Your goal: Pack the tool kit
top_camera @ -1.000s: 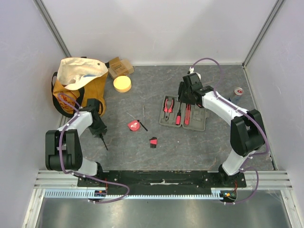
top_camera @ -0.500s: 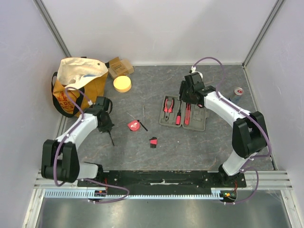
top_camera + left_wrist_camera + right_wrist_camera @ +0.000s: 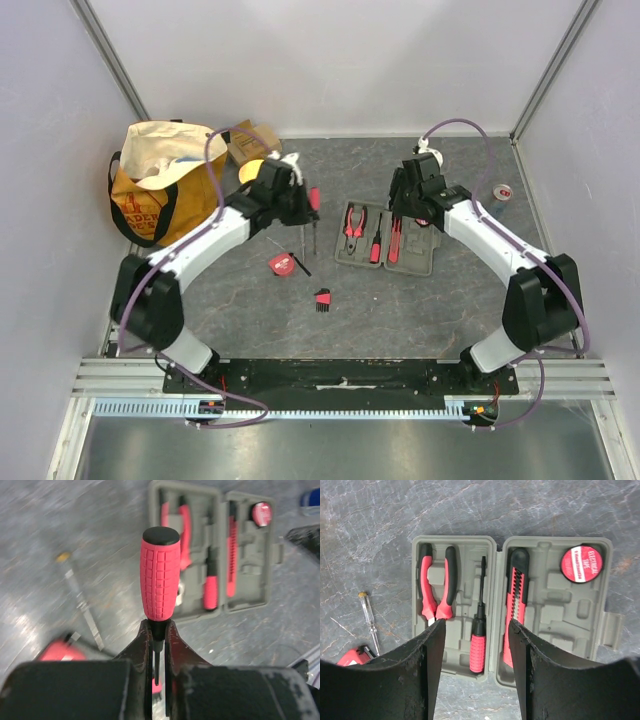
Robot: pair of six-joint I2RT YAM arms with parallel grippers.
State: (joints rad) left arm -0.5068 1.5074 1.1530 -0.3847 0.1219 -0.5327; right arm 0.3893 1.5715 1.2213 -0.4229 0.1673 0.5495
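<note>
**Case** point(image 3: 418, 258) point(image 3: 547, 605): grey-green, lying open and flat on the surface point(image 3: 400, 320), both halves facing up.
- Left half: pliers point(image 3: 436, 587) in the outer slot; second screwdriver point(image 3: 479, 635) beside the hinge, red handle toward the arms.
- Right half: knife point(image 3: 515, 605) next to the hinge; red tape roll point(image 3: 581, 564) in the far outer corner.

**Left claw** point(image 3: 300, 205) point(image 3: 157, 645): left of the case, clamped tight on the thin shaft of a screwdriver point(image 3: 314, 198) point(image 3: 160, 575) just under its red handle. The handle points toward the back wall.

**Right claw** point(image 3: 412, 205) point(image 3: 476, 625): above the case, over its hinge line. The jaws stand well apart and hold nothing.

**Loose on the surface, left of the case:**
- Tester point(image 3: 303, 238) point(image 3: 369, 620), clear handle.
- Red tape measure point(image 3: 281, 263), nearer the arms than the tester.
- Hex keys point(image 3: 322, 298), nearest the arms.

**Further left of the case:** tote bag point(image 3: 160, 190), box point(image 3: 245, 140) and yellow disc point(image 3: 250, 172), partly behind the left arm.

**Right of the case:** small roll point(image 3: 503, 191), by the wall.
</note>
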